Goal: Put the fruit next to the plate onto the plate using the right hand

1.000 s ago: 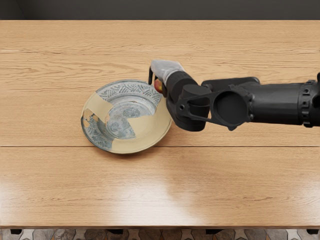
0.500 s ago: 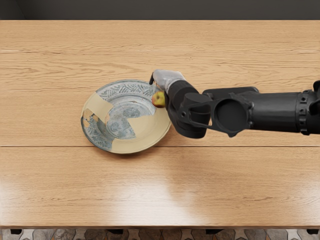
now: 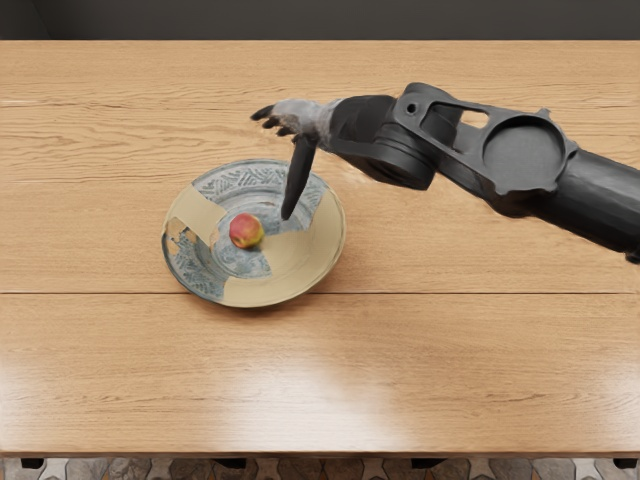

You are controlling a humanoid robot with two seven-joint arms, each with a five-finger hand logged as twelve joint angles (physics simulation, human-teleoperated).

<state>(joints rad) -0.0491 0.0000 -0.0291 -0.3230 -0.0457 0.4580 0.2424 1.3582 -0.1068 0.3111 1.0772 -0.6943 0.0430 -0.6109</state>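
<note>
A small red and yellow fruit (image 3: 246, 231) lies inside the patterned plate (image 3: 318, 245), near its middle. My right hand (image 3: 289, 140) hovers above the plate's far rim with its fingers spread and nothing in them; one dark finger points down toward the plate, ending just right of the fruit. The black right arm (image 3: 500, 160) reaches in from the right edge. The left arm is out of view.
The plate sits on a wooden table (image 3: 320, 370), left of centre. The table's near edge runs along the bottom of the view.
The right hand let go of the fruit, which now rests in the plate. The hand opened and rose up and back; the arm lifted.
</note>
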